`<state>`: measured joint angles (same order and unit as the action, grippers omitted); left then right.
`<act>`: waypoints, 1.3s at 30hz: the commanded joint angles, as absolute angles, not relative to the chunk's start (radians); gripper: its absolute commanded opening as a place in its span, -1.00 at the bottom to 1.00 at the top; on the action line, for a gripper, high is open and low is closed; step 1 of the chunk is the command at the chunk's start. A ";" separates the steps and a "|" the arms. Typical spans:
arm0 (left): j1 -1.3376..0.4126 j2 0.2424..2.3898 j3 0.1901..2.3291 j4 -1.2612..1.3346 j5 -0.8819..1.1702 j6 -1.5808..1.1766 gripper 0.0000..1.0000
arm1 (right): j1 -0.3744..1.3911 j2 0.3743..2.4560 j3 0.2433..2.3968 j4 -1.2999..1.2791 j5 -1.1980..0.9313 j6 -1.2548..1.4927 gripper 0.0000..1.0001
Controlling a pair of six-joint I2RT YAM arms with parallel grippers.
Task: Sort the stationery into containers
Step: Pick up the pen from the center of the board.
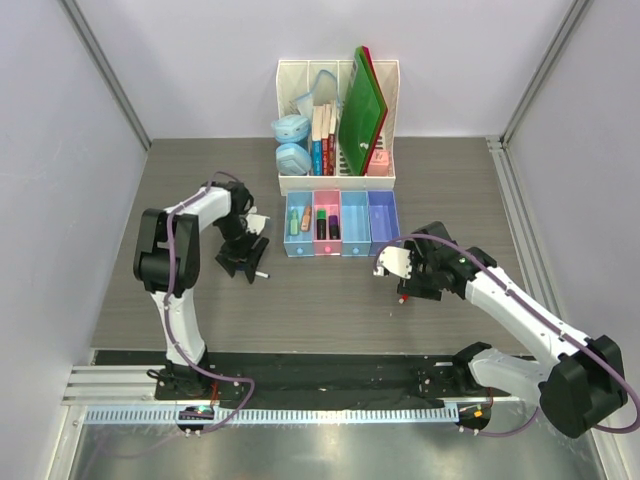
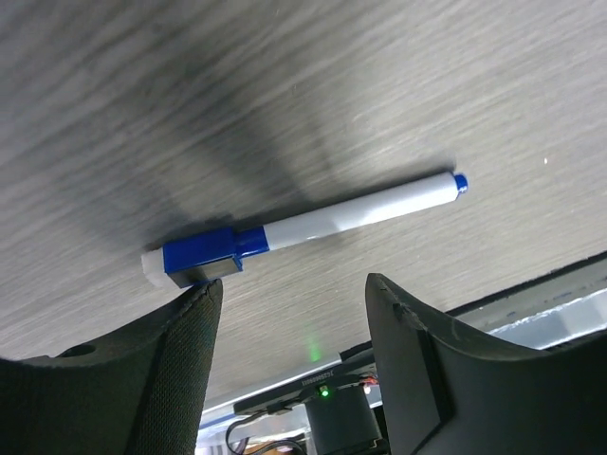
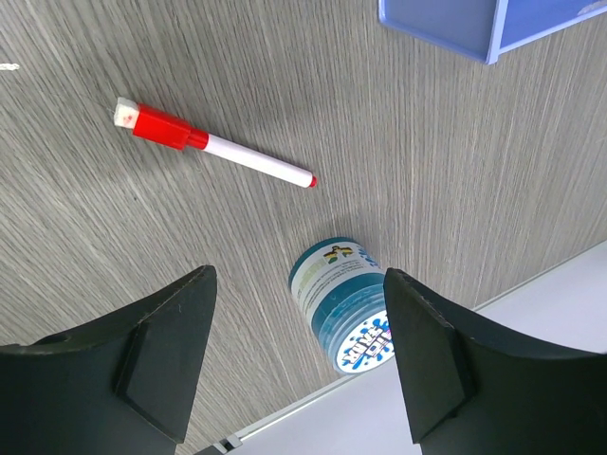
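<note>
Pale lilac walls close in a grey, wood-grained surface on the left, far and right sides, and the grain runs in fine straight lines in both wrist views. At the left, the left end effector hangs low over the surface with its dark, matte fingers set a moderate way apart and nothing between them. Just beyond them lies the blue-capped pen, a thin white barrel with a squarish blue cap and a small blue tip. It rests flat on the surface, a detail the top view reduces to a pale sliver beside the arm. Right of that, toward the far middle, four oblong translucent trays stand side by side touching: light blue, pink, light blue and purple. Small items lie in the left two, too small to name. Directly behind them stands a white slotted file rack. Further right, the right end effector is spread wide and holds nothing. Its own camera shows the red-capped pen lying flat, and nearer the fingers a round, glossy blue-lidded pot with a printed label, close to the pen but apart from it. The arm hides this pot in the top view.
</note>
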<state>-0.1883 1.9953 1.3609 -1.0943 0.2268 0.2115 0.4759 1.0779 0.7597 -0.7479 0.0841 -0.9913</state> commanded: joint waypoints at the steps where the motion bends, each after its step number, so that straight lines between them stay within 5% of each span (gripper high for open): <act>1: -0.221 2.078 1.399 -0.862 0.186 0.230 0.26 | 0.483 1.080 0.790 -0.724 0.095 -0.976 0.54; 18: -0.268 2.209 1.604 -0.931 0.167 0.230 0.29 | 0.494 1.094 0.798 -0.721 0.109 -0.968 0.53; 30: -0.314 2.137 1.501 -0.959 0.089 0.229 0.25 | 0.496 1.077 0.796 -0.724 0.123 -0.974 0.53; 39: -0.314 2.101 1.425 -0.934 0.106 0.219 -0.59 | 0.497 1.091 0.761 -0.684 0.136 -0.982 0.53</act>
<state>-0.3099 2.0560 1.4738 -1.0065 0.0410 0.2203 0.4919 1.0935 0.7597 -0.7204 0.1081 -0.9813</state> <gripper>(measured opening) 0.260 0.767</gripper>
